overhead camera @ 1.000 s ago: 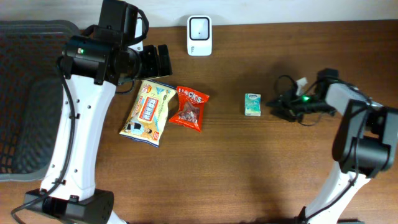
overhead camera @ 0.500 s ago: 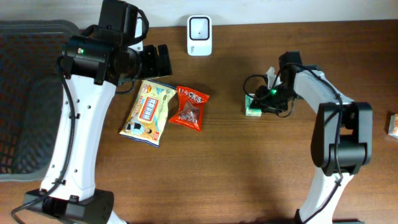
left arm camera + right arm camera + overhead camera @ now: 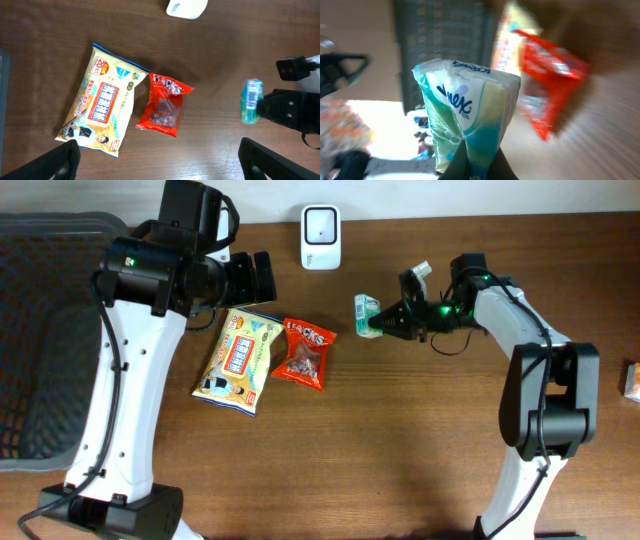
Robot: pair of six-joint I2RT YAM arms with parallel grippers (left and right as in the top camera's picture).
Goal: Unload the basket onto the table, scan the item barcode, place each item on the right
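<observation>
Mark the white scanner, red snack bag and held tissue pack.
white plastic scanner (image 3: 320,237), overhead, front face.
red foil snack bag (image 3: 303,352), overhead, bag centre.
teal-and-white tissue pack (image 3: 465,110), right wrist, printed front.

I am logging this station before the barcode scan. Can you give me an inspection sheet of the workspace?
Surface: brown wooden table, no spills seen.
Job's things: tissue pack held on edge by the right arm; white scanner at the far edge.
Clutter: yellow snack bag and red snack bag side by side; small box at the right edge.
Grippers: left gripper open, holding nothing; right gripper shut on the tissue pack.
Cables: black cable looping under the right wrist.
Surroundings: dark mesh basket at the left.
</observation>
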